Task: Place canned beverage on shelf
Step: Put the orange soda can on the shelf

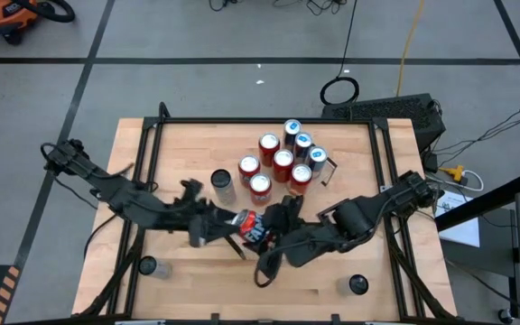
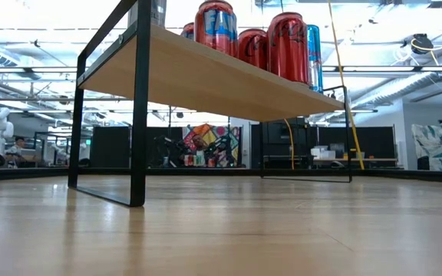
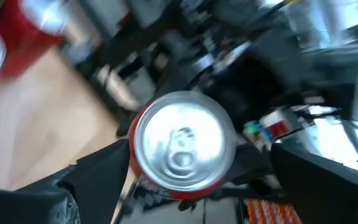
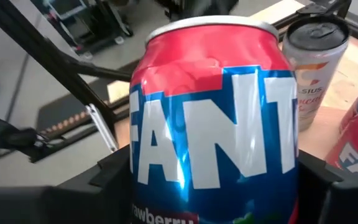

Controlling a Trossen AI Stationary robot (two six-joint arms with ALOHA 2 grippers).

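A red and blue Fanta can hangs in the air between my two grippers, over the near middle of the wooden top. My right gripper is shut on the can's body. My left gripper is open. Its fingers stand on either side of the can's silver top end, which faces its camera. The shelf stands on black brackets and bears several red and blue cans. My right gripper pinches the Fanta can's lower body between its two fingers, one on each side, lying across the can. It comes from the table's right side, slanting down. The can is lifted clear, tipped with its top toward my left gripper.
A grey can stands left of the red cluster, close to the held can. Two small dark round things lie near the front corners. Black frame bars run along both sides. Bare wood lies at the front.
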